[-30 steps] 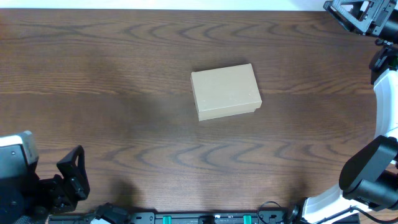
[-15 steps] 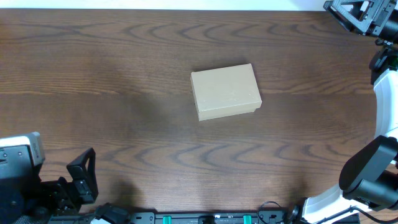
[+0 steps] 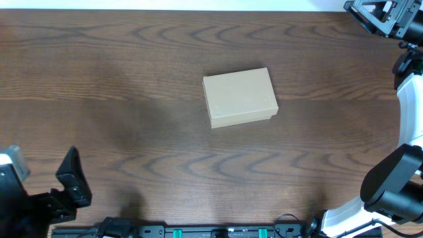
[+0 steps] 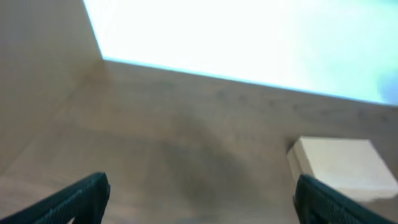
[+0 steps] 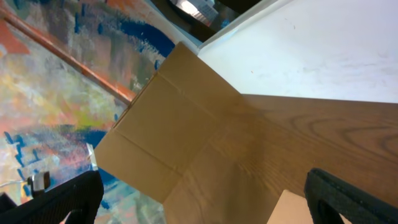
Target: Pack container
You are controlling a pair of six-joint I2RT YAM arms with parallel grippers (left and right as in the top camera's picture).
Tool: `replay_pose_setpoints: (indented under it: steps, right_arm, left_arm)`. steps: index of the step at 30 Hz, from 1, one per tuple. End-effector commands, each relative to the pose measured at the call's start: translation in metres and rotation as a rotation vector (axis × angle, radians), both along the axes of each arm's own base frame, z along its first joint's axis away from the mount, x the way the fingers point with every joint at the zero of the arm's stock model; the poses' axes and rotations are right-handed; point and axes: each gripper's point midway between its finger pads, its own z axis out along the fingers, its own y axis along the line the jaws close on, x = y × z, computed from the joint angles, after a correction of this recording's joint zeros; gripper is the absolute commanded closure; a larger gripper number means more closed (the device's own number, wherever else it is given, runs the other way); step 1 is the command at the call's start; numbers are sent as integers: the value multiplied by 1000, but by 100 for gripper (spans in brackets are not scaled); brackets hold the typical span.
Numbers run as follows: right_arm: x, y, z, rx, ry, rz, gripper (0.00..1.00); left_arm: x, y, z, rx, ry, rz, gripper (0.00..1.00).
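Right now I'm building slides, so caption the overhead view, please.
Closed tan container lies on the dark wood table; left hand sits at the bottom-left corner.

Nothing readable is showing in any view: no text, labels, brands or numbers. The container [image 3: 239,97] is showing plain tan faces with nothing printed on them, and the same goes for the left wrist view [image 4: 341,167], which is blurred. The painted panel [image 5: 56,93] in the right wrist view is showing only colour smears, no letters or signs.
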Motion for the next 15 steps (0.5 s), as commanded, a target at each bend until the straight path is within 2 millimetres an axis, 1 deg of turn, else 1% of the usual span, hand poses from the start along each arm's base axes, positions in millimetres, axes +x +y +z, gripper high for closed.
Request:
replay_pose_setpoints:
  steps: [1,4,6,9,12,15]
  right_arm:
    - [-3,-2,4,-23,-31,-1,1]
    - [-3,-2,4,-23,-31,-1,1]
    - [-3,-2,4,-23,-31,-1,1]
    - [-3,-2,4,-23,-31,-1,1]
    - [-3,-2,4,-23,-31,-1,1]
    - [-3,-2,4,-23,-31,-1,1]
  left_arm:
    - [14,-19,-20,150,-5,-159,5]
    - [28,-29,-43,196,-21,-227,5]
    - [35,-33,-65,203,-11,-250,5]
    - [41,-31,-93,202,18,-235,5]
    - [47,-24,-125,196,50,-195,5]
    - [48,-20,-152,185,72,-175,5]
